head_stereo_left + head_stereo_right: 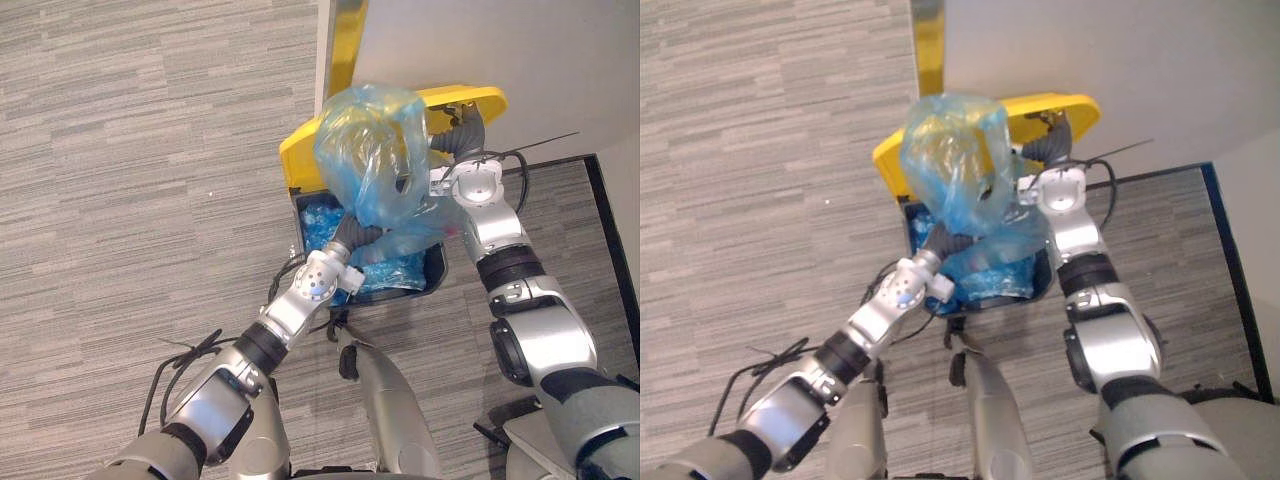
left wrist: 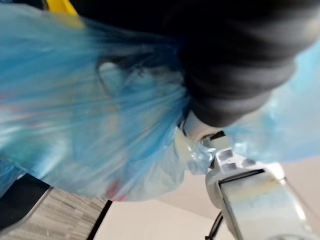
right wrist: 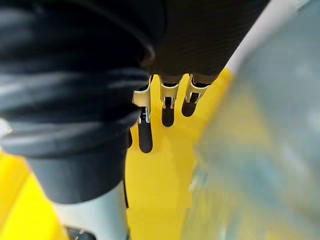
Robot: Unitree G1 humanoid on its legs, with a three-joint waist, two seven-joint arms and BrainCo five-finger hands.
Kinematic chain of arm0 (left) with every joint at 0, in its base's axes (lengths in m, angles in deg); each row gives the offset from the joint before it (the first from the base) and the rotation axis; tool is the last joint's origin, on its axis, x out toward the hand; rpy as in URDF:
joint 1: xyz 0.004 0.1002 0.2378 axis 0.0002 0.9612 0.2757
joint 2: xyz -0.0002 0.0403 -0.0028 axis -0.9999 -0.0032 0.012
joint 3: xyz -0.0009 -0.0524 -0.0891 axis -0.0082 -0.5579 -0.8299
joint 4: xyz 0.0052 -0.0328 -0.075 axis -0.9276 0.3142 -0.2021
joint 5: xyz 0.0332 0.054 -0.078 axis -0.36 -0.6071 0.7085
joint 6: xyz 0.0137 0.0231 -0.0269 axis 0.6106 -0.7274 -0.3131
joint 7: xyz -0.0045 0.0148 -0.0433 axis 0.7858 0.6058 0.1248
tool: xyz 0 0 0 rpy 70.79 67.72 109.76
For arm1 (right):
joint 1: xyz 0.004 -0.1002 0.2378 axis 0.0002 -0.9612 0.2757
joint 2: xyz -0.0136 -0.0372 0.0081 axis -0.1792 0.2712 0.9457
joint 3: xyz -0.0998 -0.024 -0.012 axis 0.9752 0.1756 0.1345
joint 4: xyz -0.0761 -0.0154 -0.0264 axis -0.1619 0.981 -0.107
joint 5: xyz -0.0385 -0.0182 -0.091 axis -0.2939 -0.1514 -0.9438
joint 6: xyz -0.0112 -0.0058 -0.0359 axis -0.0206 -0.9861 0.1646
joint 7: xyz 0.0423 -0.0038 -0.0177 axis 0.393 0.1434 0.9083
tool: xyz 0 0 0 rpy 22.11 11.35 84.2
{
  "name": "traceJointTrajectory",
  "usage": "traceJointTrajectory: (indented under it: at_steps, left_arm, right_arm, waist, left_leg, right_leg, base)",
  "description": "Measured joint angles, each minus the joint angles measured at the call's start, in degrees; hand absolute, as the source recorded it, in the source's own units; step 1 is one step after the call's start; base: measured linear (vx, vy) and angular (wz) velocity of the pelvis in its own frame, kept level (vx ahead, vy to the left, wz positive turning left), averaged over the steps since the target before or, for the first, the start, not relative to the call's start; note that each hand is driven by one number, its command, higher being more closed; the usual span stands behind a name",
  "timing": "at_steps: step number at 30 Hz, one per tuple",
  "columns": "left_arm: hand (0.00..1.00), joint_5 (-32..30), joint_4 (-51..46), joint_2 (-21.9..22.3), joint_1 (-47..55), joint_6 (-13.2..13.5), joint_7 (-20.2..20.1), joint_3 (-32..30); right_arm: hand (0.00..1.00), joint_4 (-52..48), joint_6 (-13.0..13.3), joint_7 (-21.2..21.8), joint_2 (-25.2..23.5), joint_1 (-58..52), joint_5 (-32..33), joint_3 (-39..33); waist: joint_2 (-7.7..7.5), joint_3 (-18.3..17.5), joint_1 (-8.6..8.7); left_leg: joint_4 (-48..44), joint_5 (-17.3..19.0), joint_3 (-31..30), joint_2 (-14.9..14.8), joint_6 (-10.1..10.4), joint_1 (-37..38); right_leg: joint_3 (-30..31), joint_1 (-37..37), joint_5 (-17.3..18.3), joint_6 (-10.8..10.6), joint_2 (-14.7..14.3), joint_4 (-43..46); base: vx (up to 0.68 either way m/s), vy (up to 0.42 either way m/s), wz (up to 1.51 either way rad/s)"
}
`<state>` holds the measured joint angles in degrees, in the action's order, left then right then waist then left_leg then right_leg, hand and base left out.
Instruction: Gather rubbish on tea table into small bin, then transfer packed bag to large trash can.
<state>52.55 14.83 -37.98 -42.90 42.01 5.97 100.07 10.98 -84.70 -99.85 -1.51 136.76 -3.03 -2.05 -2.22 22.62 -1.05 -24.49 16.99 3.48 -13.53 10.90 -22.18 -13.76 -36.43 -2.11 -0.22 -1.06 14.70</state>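
Packed blue bag [image 1: 370,150] is up over the open large trash can [image 1: 437,282], at the left hand [image 1: 350,238]. That hand's grip is buried in plastic, so I cannot tell it. Right hand [image 3: 166,102] has straight fingers, slightly spread, against the raised yellow lid [image 1: 482,98]. Gathering appears done. The drop into the can is left.

both arms stretched forward, right hand [image 3: 168,100] flat (fingers [image 3: 145,132] straight), left hand [image 2: 235,60] nearer the body

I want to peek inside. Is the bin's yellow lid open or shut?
Open: the yellow lid is tipped back; blue plastic shows inside the bin.
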Motion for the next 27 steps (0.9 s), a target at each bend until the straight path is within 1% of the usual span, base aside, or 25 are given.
traceJointTrajectory:
  at_steps: [1,3,5,6,7,9,11,12,13,16,19,21,24,27]
  left_arm:
    - [1.00,-0.5,1.1,0.2,-0.1,-0.3,0.0,0.0]
    - [1.00,-1.8,5.0,1.2,-0.4,-1.8,0.0,-0.1]
    - [1.00,-2.8,7.1,1.7,-0.8,-2.5,-0.1,0.1]
    - [0.00,-3.5,8.5,2.1,-1.3,-2.9,-0.1,0.0]
    - [0.00,-4.6,10.3,2.7,-2.0,-3.5,-0.1,0.0]
    - [0.00,-5.2,11.4,2.9,-2.3,-3.6,-0.1,-0.1]
    - [0.00,-7.4,14.0,3.5,-2.4,-3.8,-0.2,-0.6]
    - [0.00,-8.4,15.0,4.0,-2.3,-4.1,-0.2,-1.7]
    - [0.00,-10.2,16.4,4.3,-2.1,-4.9,0.0,-2.9]
    - [0.00,-12.6,17.7,4.2,-1.3,-6.0,0.1,-4.7]
    - [0.00,-15.7,17.7,4.4,-0.9,-6.2,0.2,-5.5]
    - [0.00,-17.7,17.8,5.0,-0.6,-6.6,1.2,-7.7]
    - [0.00,-19.6,18.9,5.1,-0.2,-7.3,2.4,-10.5]
    - [0.00,-19.7,19.0,5.1,0.9,-8.2,2.6,-12.6]
  right_arm:
    - [0.00,-0.6,0.0,0.0,-0.1,-0.1,0.0,0.5]
    - [0.00,-3.2,0.1,0.1,-0.5,-0.9,0.0,0.9]
    - [0.00,-5.2,0.3,0.1,-1.1,-1.0,0.1,0.9]
    - [0.00,-6.0,0.5,0.0,-1.4,-1.0,0.5,1.0]
    - [0.00,-6.9,0.6,0.0,-1.6,-1.0,1.1,1.8]
    - [0.00,-7.2,0.8,0.0,-1.7,-1.0,1.1,2.7]
    - [0.00,-7.2,0.8,-0.1,-2.3,-1.1,1.1,3.0]
    - [0.00,-7.4,0.8,-0.1,-2.4,-1.1,1.1,3.0]
    - [0.00,-7.6,0.9,-0.2,-2.5,-1.1,1.1,3.2]
    - [0.00,-7.5,0.9,-0.4,-3.9,-1.1,1.1,3.7]
    - [0.00,-7.5,0.9,-0.5,-4.4,-1.1,1.1,4.8]
    - [0.00,-7.5,0.9,-0.5,-4.6,-1.0,1.1,4.8]
    - [0.00,-7.5,0.8,-0.4,-4.6,-1.1,1.0,4.8]
    - [0.00,-7.5,0.8,-0.4,-4.6,-1.7,0.9,4.7]
  waist:
    - [0.00,0.0,0.11]
    - [-0.06,0.0,0.40]
    - [-0.19,-0.1,0.75]
    - [-0.21,-0.1,0.84]
    - [-0.22,-0.1,0.98]
    - [-0.22,-0.1,1.15]
    - [-0.25,-0.1,1.33]
    - [-0.26,-0.1,1.34]
    - [-0.47,-0.2,1.34]
    - [-0.67,-0.2,1.44]
    - [-0.86,-0.3,1.44]
    - [-0.94,-0.3,1.56]
    - [-0.96,-0.3,1.72]
    - [-1.02,-0.4,1.80]
  left_leg:
    - [0.0,0.0,0.1,-0.1,0.1,-0.1]
    - [0.0,-0.1,0.7,-1.0,0.2,-0.9]
    - [-0.5,-0.1,1.0,-1.2,0.3,-2.1]
    - [-0.8,0.0,1.2,-1.5,0.5,-2.8]
    - [-1.4,0.1,1.8,-1.7,0.6,-3.6]
    - [-2.1,0.2,2.5,-2.0,0.8,-3.9]
    - [-2.8,0.4,2.6,-2.1,1.1,-4.7]
    - [-3.0,0.6,2.8,-2.2,1.4,-5.0]
    - [-3.6,0.6,3.5,-2.6,1.4,-5.9]
    - [-3.6,0.6,4.1,-2.7,1.4,-5.8]
    - [-2.6,0.6,4.3,-2.8,1.5,-5.7]
    - [-2.2,0.5,4.9,-2.9,1.6,-5.3]
    - [-1.6,0.2,5.5,-2.6,1.8,-4.5]
    - [-0.7,-0.3,5.5,-1.5,1.7,-3.4]
  right_leg:
    - [0.0,-0.2,0.0,0.0,-0.1,0.0]
    - [0.0,-1.1,0.0,0.0,-0.6,0.0]
    - [-0.1,-2.4,-0.1,0.2,-0.8,0.2]
    - [-0.1,-3.1,-0.3,0.4,-0.9,0.2]
    - [-0.2,-4.0,-0.4,0.7,-1.0,0.3]
    - [-0.1,-4.6,-0.5,0.8,-1.0,0.5]
    - [-0.1,-5.1,-0.6,1.2,-1.1,0.5]
    - [0.0,-5.4,-0.7,1.3,-1.1,0.5]
    - [0.1,-5.9,-0.8,1.4,-1.0,0.4]
    - [0.1,-6.0,-0.9,1.3,-0.9,0.4]
    - [0.0,-6.0,-0.9,1.4,-0.9,0.4]
    - [-0.1,-6.0,-0.8,1.5,-0.8,0.4]
    - [-0.1,-5.9,-1.0,1.8,-0.3,1.2]
    - [-0.1,-5.5,-1.0,1.8,0.8,1.6]
  base:
    - [0.00,-0.042,-0.04]
    - [0.03,-0.049,-0.07]
    - [0.04,-0.037,-0.08]
    - [0.06,-0.021,-0.12]
    - [0.05,-0.015,-0.10]
    - [0.04,0.003,-0.06]
    - [0.03,0.022,-0.04]
    - [0.00,0.000,0.00]
    - [0.00,0.024,-0.03]
    - [0.01,0.016,-0.06]
    - [0.04,0.006,0.01]
    - [0.07,0.001,-0.01]
    - [0.07,0.019,0.01]
    - [0.05,0.036,0.10]
